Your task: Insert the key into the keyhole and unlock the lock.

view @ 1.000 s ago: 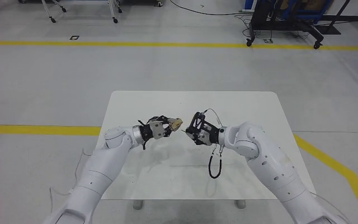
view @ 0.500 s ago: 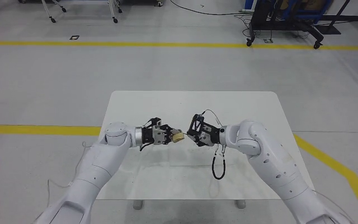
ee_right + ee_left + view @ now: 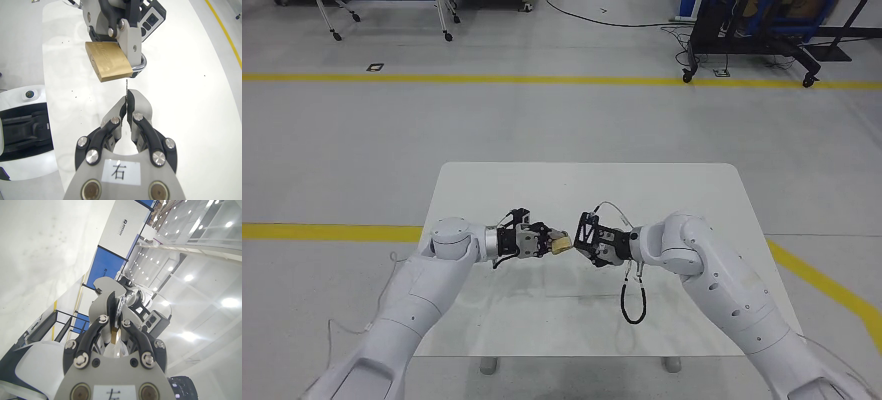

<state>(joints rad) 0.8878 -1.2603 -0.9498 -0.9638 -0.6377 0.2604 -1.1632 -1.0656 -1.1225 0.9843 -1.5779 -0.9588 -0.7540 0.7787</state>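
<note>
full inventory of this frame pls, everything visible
padlock: 1, brass body with silver shackle, held in left gripper above the table
key: 1, silvery, pinched in right gripper, tip just short of the padlock, not inserted
table: 1, white, under both arms
cable loop: 1, black, hanging from the right arm
left gripper: 1, grey and black, shut on padlock
right gripper: 1, grey and black, shut on key

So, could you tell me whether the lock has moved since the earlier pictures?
Yes. The lock, held by the left gripper, shifted toward the near edge of the table.
</note>
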